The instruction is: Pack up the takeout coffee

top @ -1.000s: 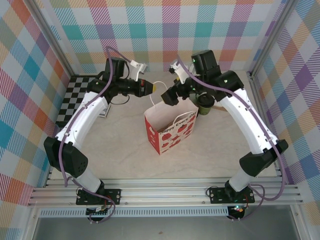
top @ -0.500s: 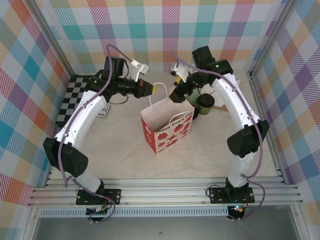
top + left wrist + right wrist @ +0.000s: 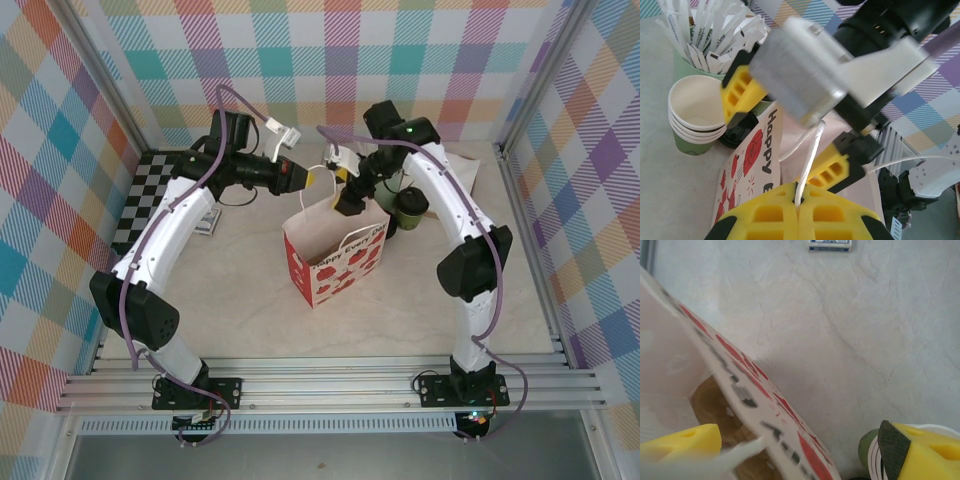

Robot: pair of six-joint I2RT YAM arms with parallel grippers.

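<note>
Dark-green takeout coffee (image 3: pixel 411 207) sits unpacked beside the paper bag (image 3: pixel 340 262); left gripper (image 3: pixel 799 197) pinches its handle (image 3: pixel 809 160), right gripper (image 3: pixel 788 131) spread wide.

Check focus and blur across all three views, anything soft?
Top external: sharp, evenly lit, bag crisp. Left wrist: right gripper smeared, stacked cups clearer. Right wrist: bag edge and near fingers blurred, table sharp.

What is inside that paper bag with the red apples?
The bag shows white inner walls and, in the right wrist view, a tan patch low down, too blurred to name. Its near wall covers the rest. The coffee cup stands outside.
</note>
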